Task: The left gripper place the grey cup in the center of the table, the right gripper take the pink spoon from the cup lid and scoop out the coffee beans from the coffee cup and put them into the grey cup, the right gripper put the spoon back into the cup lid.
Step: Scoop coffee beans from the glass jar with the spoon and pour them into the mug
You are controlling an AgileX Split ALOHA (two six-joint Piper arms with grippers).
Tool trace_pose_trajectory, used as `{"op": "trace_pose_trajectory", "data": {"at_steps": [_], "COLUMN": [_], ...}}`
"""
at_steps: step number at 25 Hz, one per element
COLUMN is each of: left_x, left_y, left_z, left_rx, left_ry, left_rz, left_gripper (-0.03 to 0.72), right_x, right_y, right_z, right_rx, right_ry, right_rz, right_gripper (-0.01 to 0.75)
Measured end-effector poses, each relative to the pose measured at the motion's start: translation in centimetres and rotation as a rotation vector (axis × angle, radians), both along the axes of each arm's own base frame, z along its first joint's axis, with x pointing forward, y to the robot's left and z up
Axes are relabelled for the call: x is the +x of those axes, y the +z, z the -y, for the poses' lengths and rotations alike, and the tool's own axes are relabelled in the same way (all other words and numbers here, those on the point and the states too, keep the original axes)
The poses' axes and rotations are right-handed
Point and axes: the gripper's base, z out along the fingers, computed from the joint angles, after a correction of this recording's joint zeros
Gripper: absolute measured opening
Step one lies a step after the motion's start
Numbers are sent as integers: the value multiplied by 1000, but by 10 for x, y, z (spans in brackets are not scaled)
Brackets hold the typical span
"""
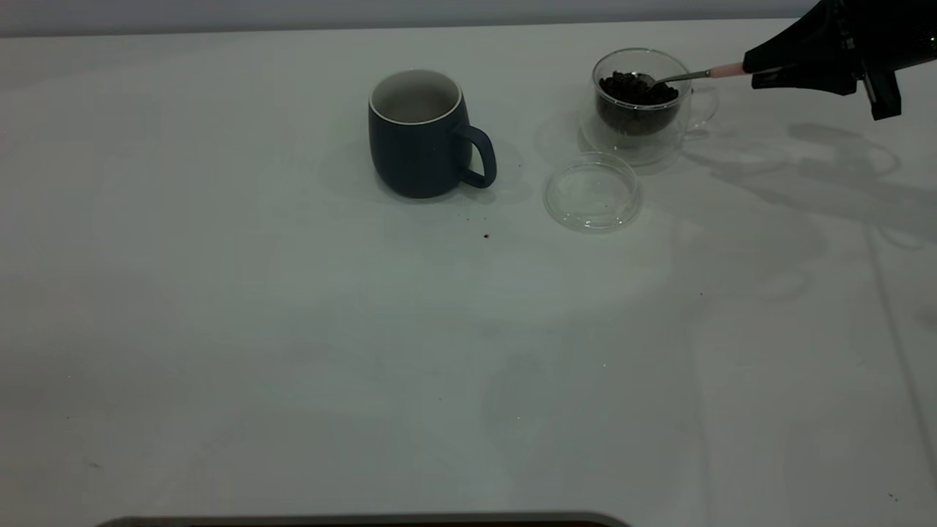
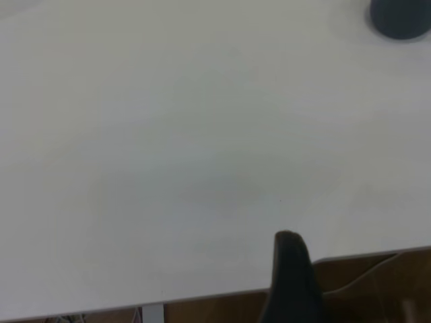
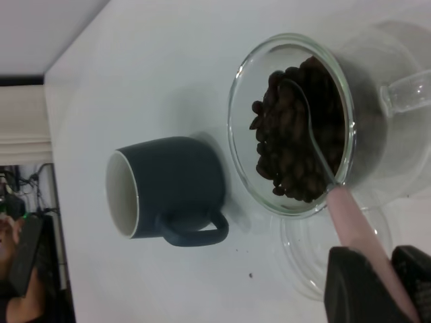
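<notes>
Scooping step: right gripper [image 1: 754,72], jaws clamped on the slim pale pink spoon [image 1: 688,75] handle, metal bowl ahead of them dipped in dark coffee beans [image 1: 635,89] inside the clear glass coffee cup [image 1: 644,110]. Next, I'd judge: lift level, carry to the empty blue-grey ceramic mug [image 1: 419,135] beyond. Clear cup lid [image 1: 593,192] sits empty beside the coffee cup. Left gripper [image 2: 291,269] parked at the white table [image 1: 293,329] edge, jaws unclear.

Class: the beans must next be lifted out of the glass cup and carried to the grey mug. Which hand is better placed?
The right hand: it grips the pink spoon, whose bowl is already in the coffee beans. The left hand sits at the table's edge.
</notes>
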Motion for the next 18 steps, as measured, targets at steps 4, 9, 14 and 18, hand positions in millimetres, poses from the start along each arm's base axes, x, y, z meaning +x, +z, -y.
{"op": "trace_pose_trajectory", "data": {"at_steps": [4,9,14,18], "left_x": [0,0,0,0], "left_y": [0,0,0,0], "left_z": [0,0,0,0], "left_rx": [-1,-2,-2,-2], "left_ry": [1,1,1,1], "left_rz": [0,0,0,0], "left_gripper": [567,567,567,567], "right_x": [-1,-5,-7,-8], "right_y": [-1,-10,-9,-6], "right_z": [4,10,16,16], "right_rx": [38,93,144,179], "right_ry": [-13,-32,-35,-25], "right_rz": [-15,-44,-45,-41], "right_gripper": [110,110,110,110]}}
